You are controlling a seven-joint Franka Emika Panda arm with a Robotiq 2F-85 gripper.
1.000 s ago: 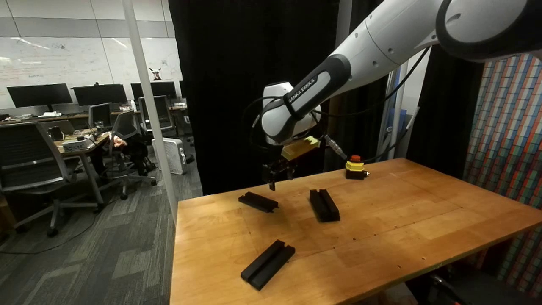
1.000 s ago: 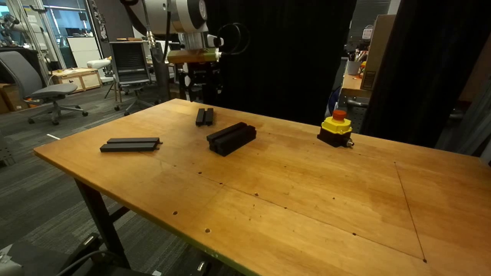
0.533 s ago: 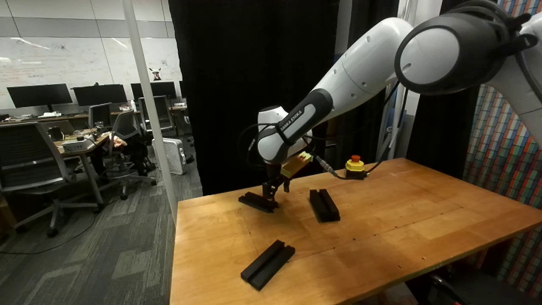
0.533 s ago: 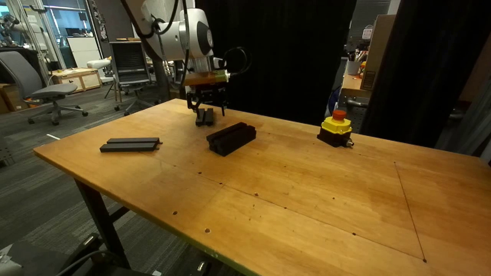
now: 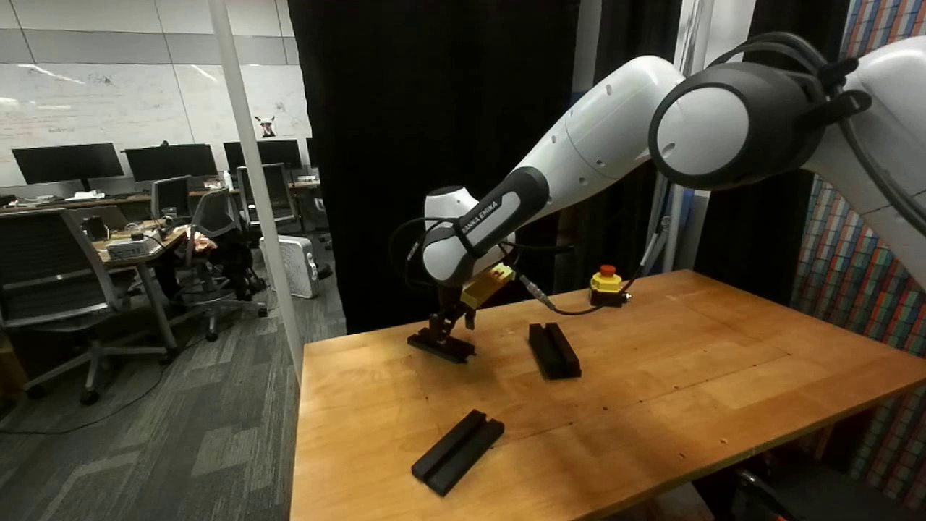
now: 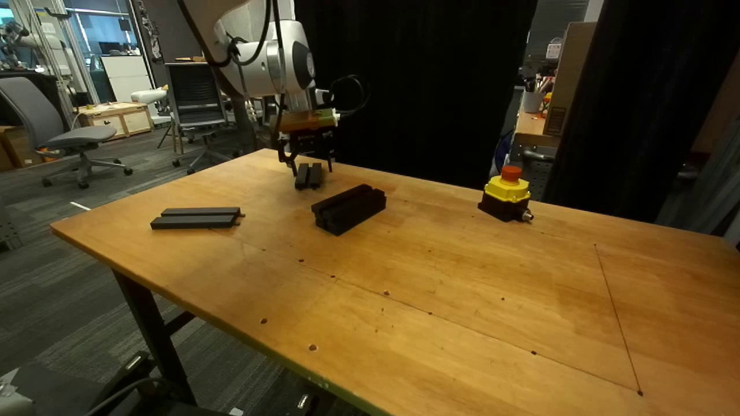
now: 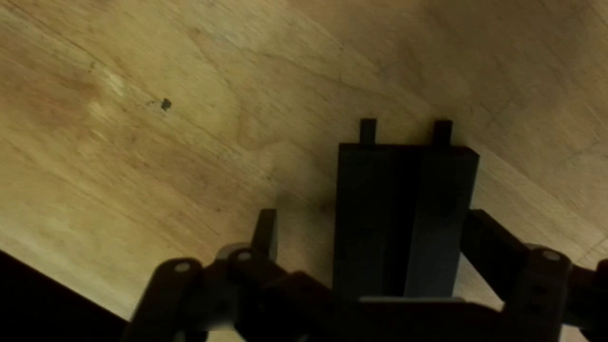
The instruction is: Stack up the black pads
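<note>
In an exterior view, the letters I can read are on my own arm (image 5: pixel 608 130): "ANKA EMIKA" (yep, reading myself here), the start cut off by a black strap (image 5: pixel 464 237). The writing on the whiteboard (image 5: pixel 166 108) is too faint for me. My gripper (image 5: pixel 456 331) is down at the far pad (image 5: pixel 450 352), hiding part of it, and a near pad (image 5: pixel 457 452) lies well apart.

In an exterior view again, there's a white tag (image 6: pixel 554 49) too small to read. The black stack (image 6: pixel 350 209), thicker than the others, sits near the far pad, and my jaws hang either side of that pad.

Wrist view: my jaws are apart, the pad's end between them. It's just beside one of my fingers (image 7: pixel 494 256) (can't tell if they touch), with a strip of table (image 7: pixel 304 232) showing before the other.
</note>
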